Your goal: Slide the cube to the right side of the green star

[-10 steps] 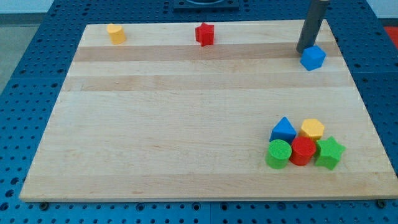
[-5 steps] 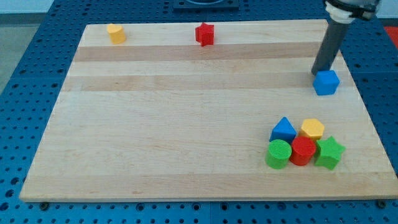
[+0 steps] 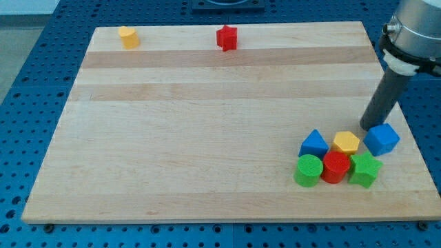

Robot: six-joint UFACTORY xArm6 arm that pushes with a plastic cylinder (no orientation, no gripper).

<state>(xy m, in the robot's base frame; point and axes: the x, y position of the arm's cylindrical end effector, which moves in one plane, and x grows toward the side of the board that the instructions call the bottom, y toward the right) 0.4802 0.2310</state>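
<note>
Blue cube [image 3: 382,139] now lower, beside yellow hexagon [image 3: 346,142], above green star [image 3: 365,169], my tip [image 3: 368,128] behind.

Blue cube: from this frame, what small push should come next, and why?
Probably a short further push toward the view's bottom. My tip sits at the upper-left edge of the blue cube, which lies up and right of the green star, not yet level with its right side.

Upper arm [image 3: 413,31] cut off by the view's top and right edges.
</note>
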